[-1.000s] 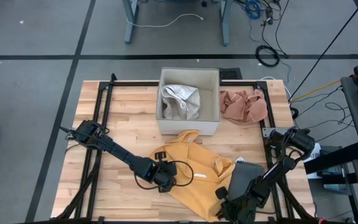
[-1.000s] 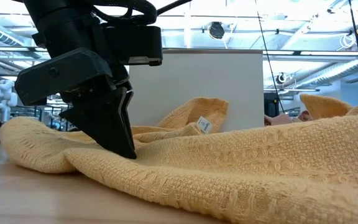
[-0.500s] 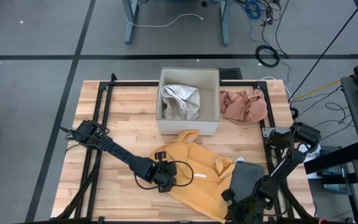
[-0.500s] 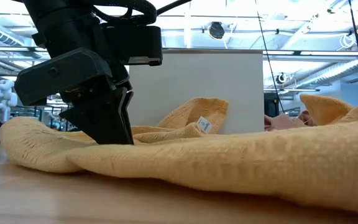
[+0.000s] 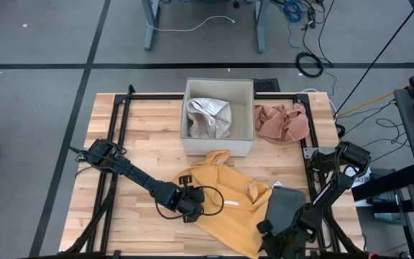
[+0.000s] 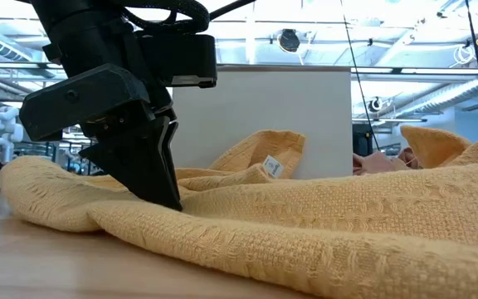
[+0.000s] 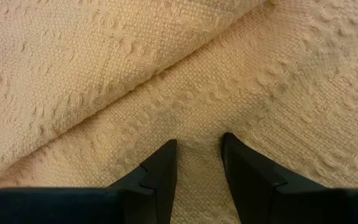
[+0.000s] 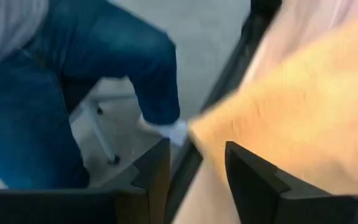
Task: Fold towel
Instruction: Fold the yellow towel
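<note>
The yellow towel (image 5: 228, 205) lies crumpled on the near middle of the table, its white label (image 6: 272, 166) facing up. My left gripper (image 5: 190, 204) points steeply down into the towel's left part (image 6: 171, 199) and is part open around a ridge of its cloth (image 7: 197, 168). My right gripper (image 5: 277, 241) hangs by the towel's near right corner at the table's front edge. Its fingers (image 8: 197, 174) are open with the towel's edge (image 8: 278, 112) beside them, and nothing shows held between them. My left gripper has a raised ridge of the towel's cloth (image 7: 197, 146) between its two fingers (image 7: 160, 171), in the towel's left part. It comes from above, slanting down. The towel rests on the table around it (image 6: 73, 208), slack; one layer or several, I cannot tell.
A white box (image 5: 218, 147) holding a pale towel (image 5: 208, 119) stands at the far middle. A pink cloth (image 5: 282, 122) lies to its right. A dark grey piece (image 5: 287, 205) lies over the yellow towel's right side. A person's leg in jeans (image 8: 73, 93) stands past the front edge.
My right gripper has risen a little and shifted toward the table's near right corner. The towel's near edge came up off the table with it, then dropped back flat onto the wood. My left gripper has kept still on the towel.
</note>
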`<state>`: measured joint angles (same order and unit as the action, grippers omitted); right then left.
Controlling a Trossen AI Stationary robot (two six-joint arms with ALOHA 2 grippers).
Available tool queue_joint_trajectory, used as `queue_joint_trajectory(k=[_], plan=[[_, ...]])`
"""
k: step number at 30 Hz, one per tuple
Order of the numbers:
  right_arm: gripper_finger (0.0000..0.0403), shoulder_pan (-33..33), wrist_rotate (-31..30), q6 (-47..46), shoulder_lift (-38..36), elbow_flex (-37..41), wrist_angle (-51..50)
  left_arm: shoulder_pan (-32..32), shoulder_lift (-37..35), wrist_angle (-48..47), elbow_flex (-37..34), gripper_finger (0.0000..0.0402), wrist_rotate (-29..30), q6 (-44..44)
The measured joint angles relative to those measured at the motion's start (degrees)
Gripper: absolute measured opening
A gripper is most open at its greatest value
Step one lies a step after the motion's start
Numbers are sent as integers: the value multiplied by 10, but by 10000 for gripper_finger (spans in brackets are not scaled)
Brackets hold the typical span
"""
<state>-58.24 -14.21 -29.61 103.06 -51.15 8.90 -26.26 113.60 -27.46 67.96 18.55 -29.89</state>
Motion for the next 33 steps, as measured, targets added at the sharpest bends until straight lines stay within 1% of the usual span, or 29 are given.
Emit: queue_joint_trajectory(k=[6,10,14,20,27,33], plan=[[152,0,-26,40,1,0,47,0,0,1,0,137,0,0],[156,0,-27,43,10,0,55,0,0,1,0,137,0,1],[158,1,-26,47,28,0,93,0,0,2,0,137,2,1],[158,1,-56,27,46,0,99,0,0,2,0,137,6,4],[158,5,-53,16,67,0,131,0,0,5,0,137,17,4],[158,5,-56,3,67,0,112,0,0,4,0,137,18,3]])
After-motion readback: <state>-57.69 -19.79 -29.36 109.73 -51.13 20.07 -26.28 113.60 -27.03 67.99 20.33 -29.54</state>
